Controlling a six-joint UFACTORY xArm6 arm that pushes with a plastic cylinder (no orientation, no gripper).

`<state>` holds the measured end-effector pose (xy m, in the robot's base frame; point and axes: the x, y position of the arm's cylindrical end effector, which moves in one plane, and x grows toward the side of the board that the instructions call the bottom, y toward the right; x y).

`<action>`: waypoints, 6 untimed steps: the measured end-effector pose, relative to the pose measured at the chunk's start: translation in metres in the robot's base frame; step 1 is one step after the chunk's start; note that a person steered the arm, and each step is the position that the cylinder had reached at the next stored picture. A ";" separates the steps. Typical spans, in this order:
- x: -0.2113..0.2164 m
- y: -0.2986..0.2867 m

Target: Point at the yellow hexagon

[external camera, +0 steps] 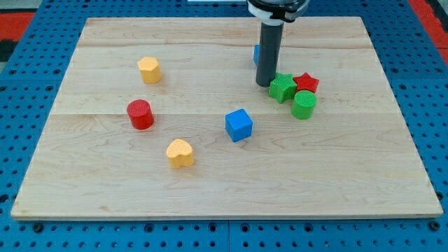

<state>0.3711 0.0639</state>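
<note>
Yellow hexagon [149,70]: sits alone at the far left of the wooden board [210,189], with bare wood all around it.
Handling: judged a light, rigid little block with smooth faces, likely to slide at the slightest nudge; the job calls for pointing, so no hold is needed, and the bare wood just to its right looks the safest approach.
Nearest neighbours: a red cylinder [141,114] just nearer in the scene, and a yellow heart [180,153] nearer still, towards the middle.
Centre: one blue cube [239,124], standing apart.
Right cluster: a green star [282,87], a red star [306,82] and a green cylinder [304,105], packed close together.
Partly hidden: a blue block [256,53] behind the rod, shape unclear.
Count: two yellow, two red, two green, two blue; eight blocks in all.
My tip [264,84]: planted just left of the green star, touching or nearly so, well apart from the hexagon.
Fingers: none fitted; the arm ends in a plain rod that grasps nothing.
</note>
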 end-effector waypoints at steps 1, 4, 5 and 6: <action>-0.009 -0.025; -0.006 -0.159; -0.005 -0.189; 0.004 -0.242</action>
